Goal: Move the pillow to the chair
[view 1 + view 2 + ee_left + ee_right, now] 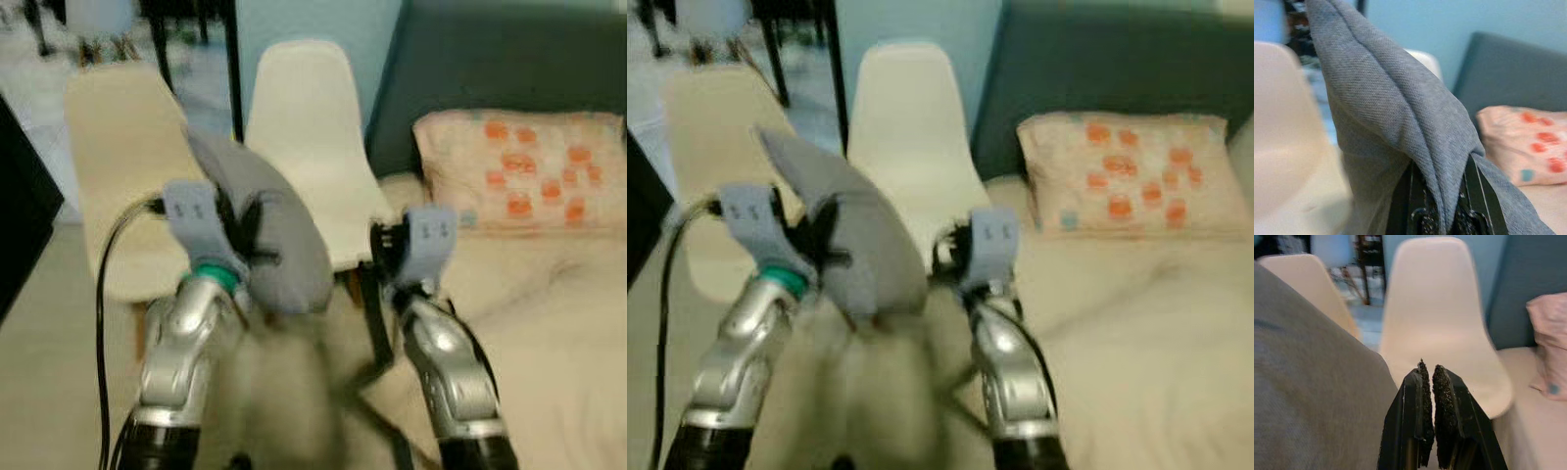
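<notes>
Carrying grey pillow [265, 230] pinched tight in left gripper [1442, 215], held up before white chair [309, 147]; right gripper [1430, 418] was closed, empty. Best lowered squarely onto seat before release.

the left gripper [240, 230] holds a grey pillow [265, 230] up in the air, its black fingers pinched into the fabric. the pillow hangs in front of two cream chairs [313, 147] standing side by side. the right gripper [387, 250] is raised just beside the pillow. to the right lies a bed [549, 323] with a pink pillow with orange spots [519, 171] against a dark headboard [490, 69].
</notes>
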